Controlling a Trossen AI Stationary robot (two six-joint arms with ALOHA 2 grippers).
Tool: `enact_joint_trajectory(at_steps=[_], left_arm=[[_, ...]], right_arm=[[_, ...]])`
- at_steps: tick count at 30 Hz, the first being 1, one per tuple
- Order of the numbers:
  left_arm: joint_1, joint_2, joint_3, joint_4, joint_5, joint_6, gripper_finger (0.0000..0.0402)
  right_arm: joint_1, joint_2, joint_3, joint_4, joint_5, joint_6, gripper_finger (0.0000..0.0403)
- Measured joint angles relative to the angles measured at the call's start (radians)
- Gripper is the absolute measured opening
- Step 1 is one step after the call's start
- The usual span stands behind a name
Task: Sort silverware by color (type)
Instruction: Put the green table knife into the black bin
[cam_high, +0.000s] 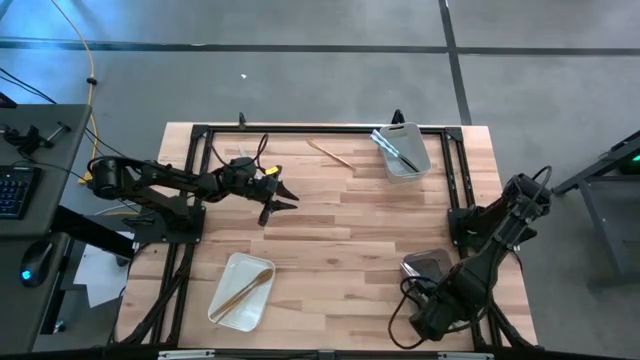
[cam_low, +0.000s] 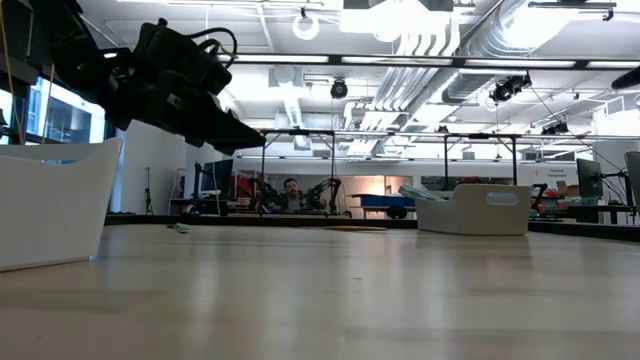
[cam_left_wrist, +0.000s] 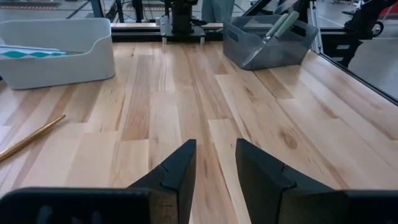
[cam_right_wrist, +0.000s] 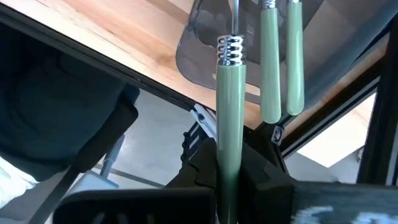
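Note:
My left gripper (cam_high: 283, 196) hangs open above the bare table's middle left; in the left wrist view its fingers (cam_left_wrist: 214, 167) have nothing between them. One gold utensil (cam_high: 330, 152) lies flat near the far edge, also seen in the left wrist view (cam_left_wrist: 30, 138). My right gripper (cam_right_wrist: 229, 182) is at the near right by the grey tray (cam_high: 425, 266), shut on a pale-green-handled utensil (cam_right_wrist: 229, 106). Two more green handles (cam_right_wrist: 280, 68) stick out over that tray's rim. My right gripper pinches the pale-green handle near its free end (cam_right_wrist: 228, 163) between its two fingers. The handle runs straight out in line with the fingers. Its silver coiled collar (cam_right_wrist: 230, 50) and working end reach over the grey tray (cam_right_wrist: 199, 50). Whether the far end rests in the tray is hidden.
A white tray (cam_high: 403, 152) at the far right holds blue-handled pieces (cam_left_wrist: 25, 53). A white tray (cam_high: 243, 290) at the near left holds gold pieces. The black frame (cam_high: 320, 129) rims the table. Bare wood lies between the trays. A person (cam_low: 290, 192) sits far behind.

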Motion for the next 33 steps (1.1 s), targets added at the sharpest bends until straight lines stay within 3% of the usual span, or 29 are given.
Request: enact_joint_trajectory(at_steps=[6,13,19,24,33], left_arm=[[0.000,0.000,0.000,-0.008,0.003,0.006,0.0101],[0.000,0.000,0.001,-0.016,0.003,-0.003,0.0101],[0.000,0.000,0.001,-0.019,0.003,-0.010,0.0101],[0.000,0.000,0.001,-0.018,0.003,-0.011,0.0101],[0.000,0.000,0.001,-0.024,0.003,-0.019,0.0101]], right_arm=[[0.002,-0.017,-0.137,0.146,-0.046,-0.008,0.0000],[0.014,-0.125,-0.306,0.289,-0.060,0.076,0.0000],[0.065,-0.193,-0.325,0.272,-0.014,0.156,0.0000],[0.069,-0.196,-0.340,0.261,-0.002,0.134,0.0000],[0.022,-0.194,-0.523,0.488,-0.037,0.059,0.0000]])
